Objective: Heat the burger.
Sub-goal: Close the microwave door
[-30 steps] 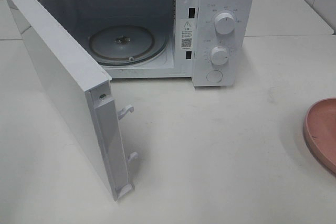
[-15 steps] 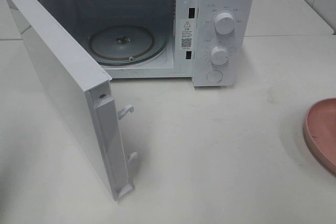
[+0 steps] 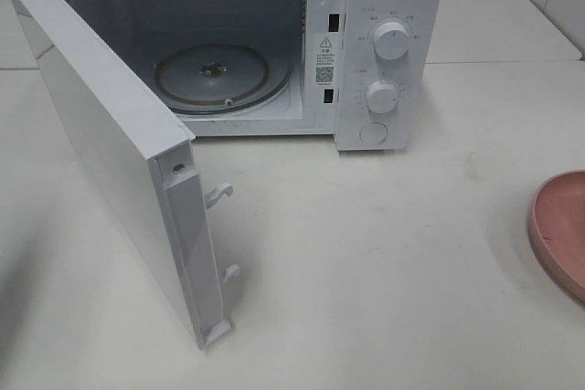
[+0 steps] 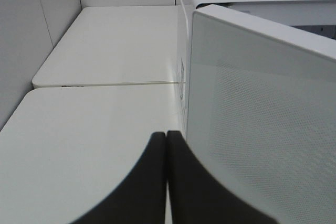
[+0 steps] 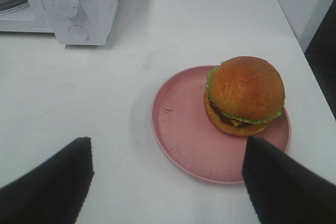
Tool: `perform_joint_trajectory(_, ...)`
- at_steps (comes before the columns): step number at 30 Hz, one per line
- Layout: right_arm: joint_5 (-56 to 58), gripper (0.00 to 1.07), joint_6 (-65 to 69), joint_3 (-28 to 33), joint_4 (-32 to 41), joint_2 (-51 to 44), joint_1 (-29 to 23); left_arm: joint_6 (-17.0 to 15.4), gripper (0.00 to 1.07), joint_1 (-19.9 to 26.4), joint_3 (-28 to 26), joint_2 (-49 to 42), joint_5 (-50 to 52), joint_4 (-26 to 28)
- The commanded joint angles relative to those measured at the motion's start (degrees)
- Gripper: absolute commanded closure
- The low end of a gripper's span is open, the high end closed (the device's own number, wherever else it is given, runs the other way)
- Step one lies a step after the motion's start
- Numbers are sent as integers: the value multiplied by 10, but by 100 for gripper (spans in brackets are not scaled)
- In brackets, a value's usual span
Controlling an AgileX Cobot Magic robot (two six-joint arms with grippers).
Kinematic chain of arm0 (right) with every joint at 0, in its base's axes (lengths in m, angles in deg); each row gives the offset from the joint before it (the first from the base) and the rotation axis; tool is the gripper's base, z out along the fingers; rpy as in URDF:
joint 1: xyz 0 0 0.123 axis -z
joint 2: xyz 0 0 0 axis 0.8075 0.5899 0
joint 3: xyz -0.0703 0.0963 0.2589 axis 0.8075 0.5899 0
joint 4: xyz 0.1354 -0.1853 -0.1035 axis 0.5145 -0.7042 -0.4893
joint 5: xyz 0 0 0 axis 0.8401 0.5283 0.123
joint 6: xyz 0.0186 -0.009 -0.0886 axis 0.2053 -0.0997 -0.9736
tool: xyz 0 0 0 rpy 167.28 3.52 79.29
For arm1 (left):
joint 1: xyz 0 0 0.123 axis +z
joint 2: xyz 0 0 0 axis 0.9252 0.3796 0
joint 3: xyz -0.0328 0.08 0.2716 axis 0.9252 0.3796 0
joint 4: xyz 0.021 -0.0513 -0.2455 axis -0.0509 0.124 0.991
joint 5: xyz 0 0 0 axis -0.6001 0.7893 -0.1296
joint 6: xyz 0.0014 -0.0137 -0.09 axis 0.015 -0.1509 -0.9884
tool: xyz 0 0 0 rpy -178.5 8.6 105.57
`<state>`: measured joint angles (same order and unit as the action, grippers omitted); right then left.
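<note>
One burger (image 5: 244, 96) sits on its plate (image 5: 184, 129) beyond the right arm's spread jaws.

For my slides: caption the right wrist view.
Open right gripper above golden-bun burger on round pink plate, white microwave behind.

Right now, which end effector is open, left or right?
The right end effector: its two dark fingers stand wide apart above the pink plate with the burger. The left end effector has its fingers pressed together beside the microwave door.
</note>
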<state>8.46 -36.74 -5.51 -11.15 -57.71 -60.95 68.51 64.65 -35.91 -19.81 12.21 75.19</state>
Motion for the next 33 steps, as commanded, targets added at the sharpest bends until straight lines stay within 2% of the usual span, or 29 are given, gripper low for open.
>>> perform_joint_trajectory(1,-8,31,-8,2,1,-18,2,-5,107,1,3,36,62,-4)
perform_joint_trajectory(3,-8,31,-8,2,1,-18,2,-7,107,-4,3,93,125,-27)
perform_joint_trajectory(7,-8,31,-8,2,1,-18,2,-9,107,-15,3,142,178,-57)
perform_joint_trajectory(8,-8,31,-8,2,1,-18,2,-9,107,-26,3,178,210,-69)
perform_joint_trajectory(9,-8,31,-8,2,1,-18,2,-9,107,-40,3,211,233,-70)
perform_joint_trajectory(12,-8,31,-8,2,1,-18,2,-9,107,-46,3,223,245,-70)
perform_joint_trajectory(15,-8,31,-8,2,1,-18,2,-9,107,-85,-2,291,296,-70)
perform_joint_trajectory(24,-8,31,-8,2,1,-18,2,-9,107,-132,-40,365,321,-70)
perform_joint_trajectory(26,-8,31,-8,2,1,-18,2,-8,107,-154,-69,401,328,-70)
perform_joint_trajectory(33,-8,31,-7,2,1,-18,2,-8,107,-182,-119,446,328,-65)
